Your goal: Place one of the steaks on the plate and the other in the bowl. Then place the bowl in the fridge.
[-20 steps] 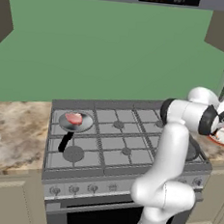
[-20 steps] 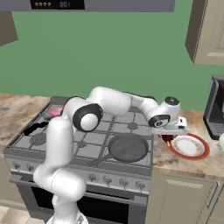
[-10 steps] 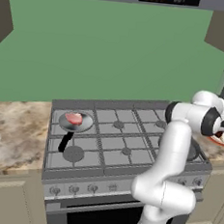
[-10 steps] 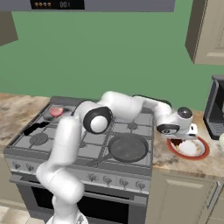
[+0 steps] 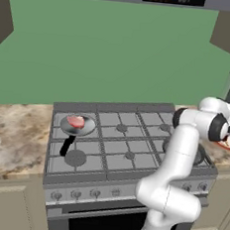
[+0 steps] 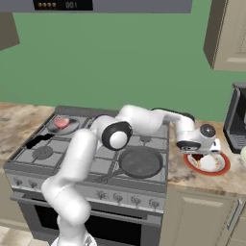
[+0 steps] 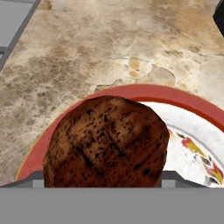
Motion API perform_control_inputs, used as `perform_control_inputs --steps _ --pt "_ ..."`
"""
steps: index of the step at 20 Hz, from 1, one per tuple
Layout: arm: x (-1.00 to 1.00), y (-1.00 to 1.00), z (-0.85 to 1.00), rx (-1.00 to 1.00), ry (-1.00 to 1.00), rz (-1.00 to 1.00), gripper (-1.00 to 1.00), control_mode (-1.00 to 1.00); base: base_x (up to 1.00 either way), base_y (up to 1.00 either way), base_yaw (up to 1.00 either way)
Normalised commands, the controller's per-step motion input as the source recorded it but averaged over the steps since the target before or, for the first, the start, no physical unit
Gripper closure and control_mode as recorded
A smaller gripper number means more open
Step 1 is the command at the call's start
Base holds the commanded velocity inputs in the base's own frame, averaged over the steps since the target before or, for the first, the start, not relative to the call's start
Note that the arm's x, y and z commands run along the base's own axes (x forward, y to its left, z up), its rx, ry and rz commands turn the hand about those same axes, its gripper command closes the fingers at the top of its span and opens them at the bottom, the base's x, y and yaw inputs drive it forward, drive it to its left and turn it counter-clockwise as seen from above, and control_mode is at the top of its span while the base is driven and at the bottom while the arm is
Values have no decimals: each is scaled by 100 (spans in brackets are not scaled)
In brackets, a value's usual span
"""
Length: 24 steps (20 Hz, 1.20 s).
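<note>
The dark brown steak sits between my gripper's fingers, hiding their tips, and hangs just above the far-left part of the red-rimmed plate. In the right base view my gripper is over the plate on the counter right of the stove. The pale pink steak lies in a small grey pan on the back left burner. A pale sliver at the right edge may be the bowl. The fridge is out of view.
A dark frying pan rests on the front right burner, close to my forearm. A dark appliance stands on the counter behind the plate. A beige wall cabinet hangs above it. Marbled counter stretches left of the stove.
My arm has swung right from over the stove's right edge to above the plate, carrying the dark brown steak. The pink steak and the pans have not moved.
</note>
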Motion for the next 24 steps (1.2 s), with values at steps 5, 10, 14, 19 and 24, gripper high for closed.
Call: perform_control_inputs --steps 5,10,14,19,24 --pt "8 -21 0 0 -2 1 -100 -100 0 0 0" --pt "-6 -4 10 0 0 0 -100 -100 0 0 0" --pt "-43 53 37 -1 -3 -1 -100 -100 0 0 0" --pt "-74 97 39 -3 1 -3 -100 -100 0 0 0" --pt "-58 100 67 -11 0 -9 -100 -100 0 0 0"
